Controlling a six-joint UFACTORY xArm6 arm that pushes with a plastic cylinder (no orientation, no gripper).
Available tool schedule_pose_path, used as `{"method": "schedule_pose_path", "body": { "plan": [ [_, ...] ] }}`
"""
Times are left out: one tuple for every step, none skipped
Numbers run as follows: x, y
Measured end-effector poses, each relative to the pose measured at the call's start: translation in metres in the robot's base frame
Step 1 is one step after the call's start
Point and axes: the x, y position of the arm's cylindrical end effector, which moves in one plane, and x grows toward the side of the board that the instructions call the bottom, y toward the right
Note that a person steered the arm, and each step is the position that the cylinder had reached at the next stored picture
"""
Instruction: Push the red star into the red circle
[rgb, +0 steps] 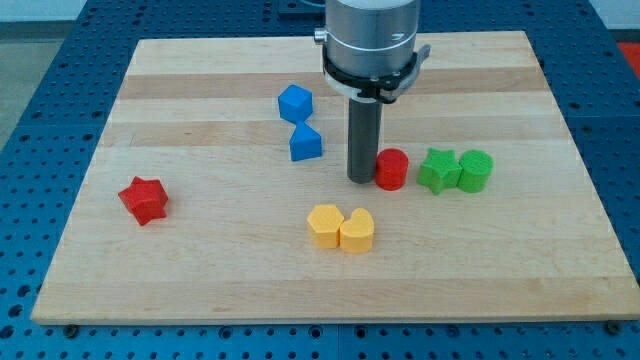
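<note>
Bare board separates red star (144, 200) from red circle (391, 169) (yellow blocks (341, 228) below).

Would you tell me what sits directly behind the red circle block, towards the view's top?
Behind the red circle block only bare wooden board shows. My tip stands beside it on the view's left, seemingly touching; the rod may cover a sliver of its left edge.
</note>
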Motion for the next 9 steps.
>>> {"method": "schedule_pose_path", "body": {
  "plan": [
    [0.000,0.009],
    [0.001,0.009],
    [0.003,0.005],
    [0.003,-0.036],
    [0.001,-0.089],
    [-0.008,-0.137],
    [-0.016,-0.180],
    [-0.016,-0.232],
    [-0.017,-0.281]
  ]
}}
